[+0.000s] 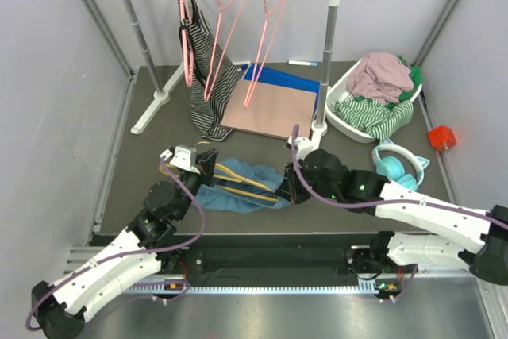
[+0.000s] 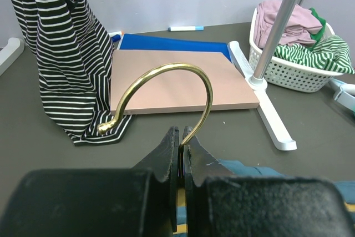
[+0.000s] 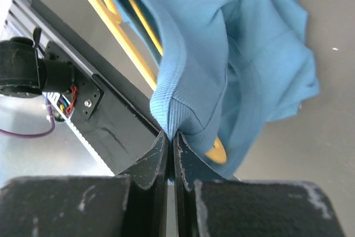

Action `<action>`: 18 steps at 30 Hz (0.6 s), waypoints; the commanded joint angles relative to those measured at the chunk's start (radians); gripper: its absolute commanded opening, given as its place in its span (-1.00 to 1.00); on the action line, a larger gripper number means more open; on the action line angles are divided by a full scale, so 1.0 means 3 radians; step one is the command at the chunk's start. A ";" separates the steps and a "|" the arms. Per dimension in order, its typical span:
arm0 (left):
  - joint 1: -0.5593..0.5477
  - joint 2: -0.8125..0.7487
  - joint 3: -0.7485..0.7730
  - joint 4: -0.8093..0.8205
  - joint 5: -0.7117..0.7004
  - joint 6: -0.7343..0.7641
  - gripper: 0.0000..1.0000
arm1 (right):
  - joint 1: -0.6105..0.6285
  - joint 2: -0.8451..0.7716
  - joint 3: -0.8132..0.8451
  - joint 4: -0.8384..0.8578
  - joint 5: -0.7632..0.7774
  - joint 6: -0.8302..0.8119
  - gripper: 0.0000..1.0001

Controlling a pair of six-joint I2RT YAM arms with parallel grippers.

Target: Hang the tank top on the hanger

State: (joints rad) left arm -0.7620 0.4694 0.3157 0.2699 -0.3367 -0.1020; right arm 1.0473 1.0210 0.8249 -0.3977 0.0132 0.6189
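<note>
The teal tank top point(image 1: 230, 196) is held up off the surface point(image 1: 159, 129) between the arms, its long axis running left to right, with the yellow hanger point(image 1: 238, 175) partly inside it. The left jaws are pinching the stem of the hanger's brass hook point(image 2: 172, 67). The right jaws are pinching the top's ribbed edge point(image 3: 166, 104), which only the right wrist view is showing.

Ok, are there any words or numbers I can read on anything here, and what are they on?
None: no words, numbers or signs can be read in any view.
On the marker, any print is too small to read.
No labels show on the tank top, the striped garment or the basket.
</note>
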 commanded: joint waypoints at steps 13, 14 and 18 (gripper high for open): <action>-0.0001 -0.0102 -0.0035 0.0256 -0.0054 0.0023 -1.00 | 0.0410 0.0978 0.0707 0.0748 -0.0412 -0.0212 -1.00; -0.0006 -0.0123 -0.0035 0.0256 -0.0059 0.0023 -1.00 | 0.0415 0.0989 0.0712 0.0778 -0.0417 -0.0212 -1.00; -0.0001 -0.0169 -0.0050 0.0246 -0.0095 0.0008 -1.00 | 0.0431 0.1045 0.0727 0.0840 -0.0371 -0.0182 -1.00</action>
State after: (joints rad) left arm -0.7616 0.4393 0.3088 0.2691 -0.3573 -0.0952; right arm 1.1576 1.3228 0.9783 -0.2432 -0.0990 0.5678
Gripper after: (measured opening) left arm 0.047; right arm 0.015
